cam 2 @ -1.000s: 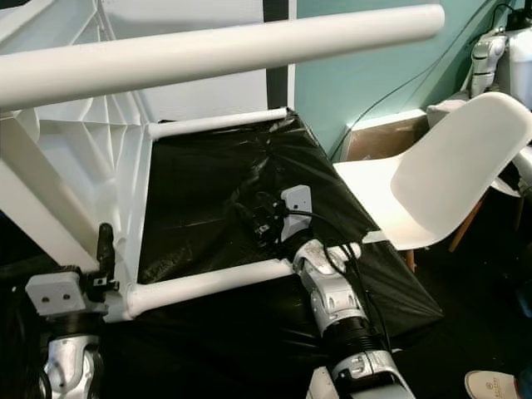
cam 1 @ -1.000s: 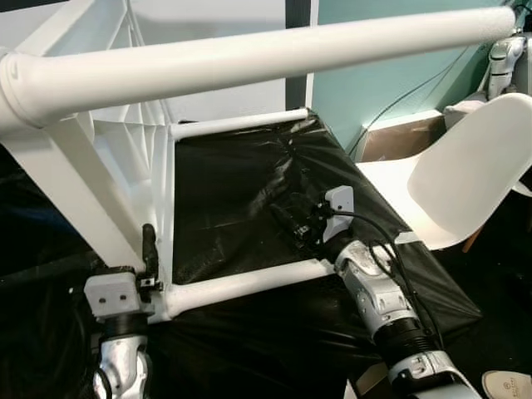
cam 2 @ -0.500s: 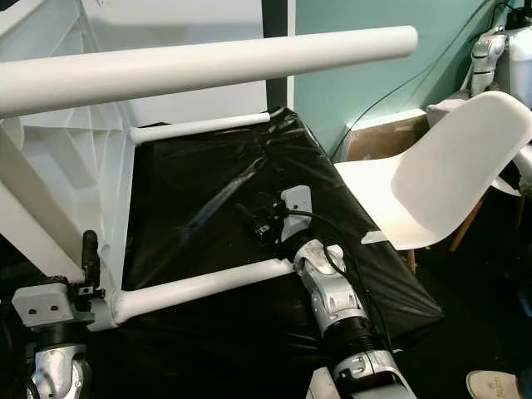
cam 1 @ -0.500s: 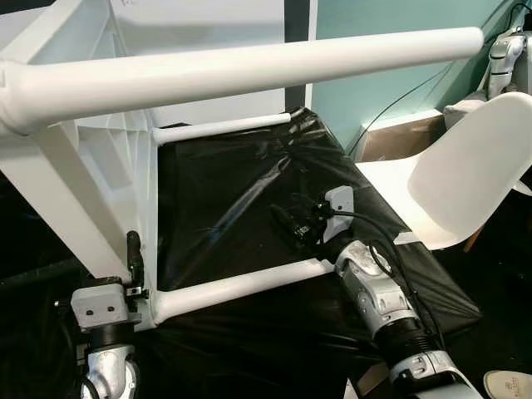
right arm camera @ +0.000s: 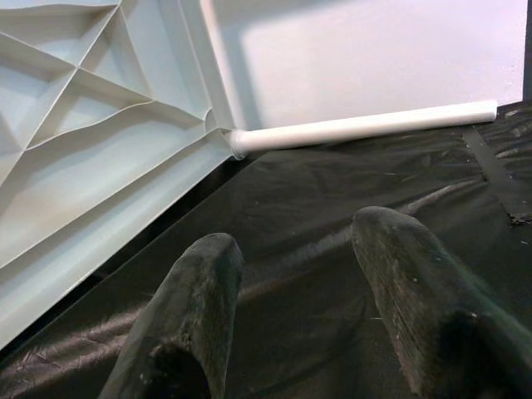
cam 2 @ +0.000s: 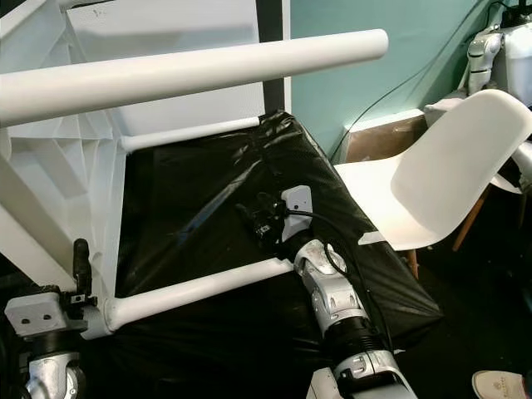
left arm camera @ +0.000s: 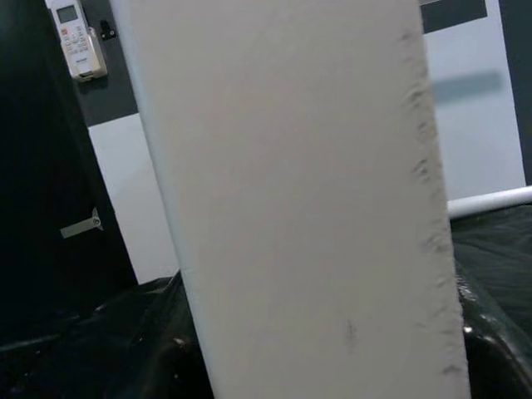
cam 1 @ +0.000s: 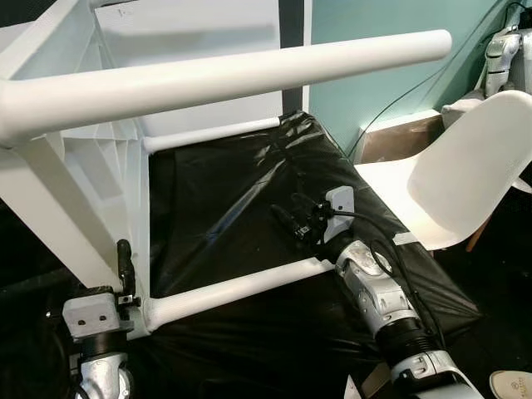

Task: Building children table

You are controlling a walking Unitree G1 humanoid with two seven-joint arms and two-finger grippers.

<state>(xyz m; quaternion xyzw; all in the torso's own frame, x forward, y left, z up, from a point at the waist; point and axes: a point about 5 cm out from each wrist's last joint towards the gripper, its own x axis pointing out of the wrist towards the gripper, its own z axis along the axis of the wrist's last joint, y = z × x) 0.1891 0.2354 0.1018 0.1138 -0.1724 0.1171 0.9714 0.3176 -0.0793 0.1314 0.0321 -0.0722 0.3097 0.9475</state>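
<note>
Three white legs [cam 1: 224, 289] were showing on the kids' table [cam 1: 79, 179], which was tipped on its side on the black plastic sheet [cam 1: 241, 191] so the ribbed underside faced the right arm. Compared with a second ago, the whole table had swung and slid toward the robot's left: the bottom corner where the near leg plugs in had moved left and down in the head views, and the tip of the top leg had pulled back from the picture's right edge. The chair [cam 1: 465, 174] stayed put, so I'd say it was the table moving, not the camera. My guess is the robot was turning or dragging it into position, so the build looked far along, legs on and just repositioning left.

The left gripper [cam 1: 125, 270] sat low at the table's bottom corner, wrist pointing up, one black finger standing against the frame right by the leg socket. Its wrist camera had a white panel [left arm camera: 291, 199] pressed right in front, so it probably had hold of the frame, but I honestly couldn't tell if the fingers were clamped.

The right gripper [cam 1: 291, 223] hovered low over the sheet just past the near leg, forearm reaching over that leg, fingers [right arm camera: 187, 307] spread apart with nothing between them, aimed toward the table's underside.
</note>
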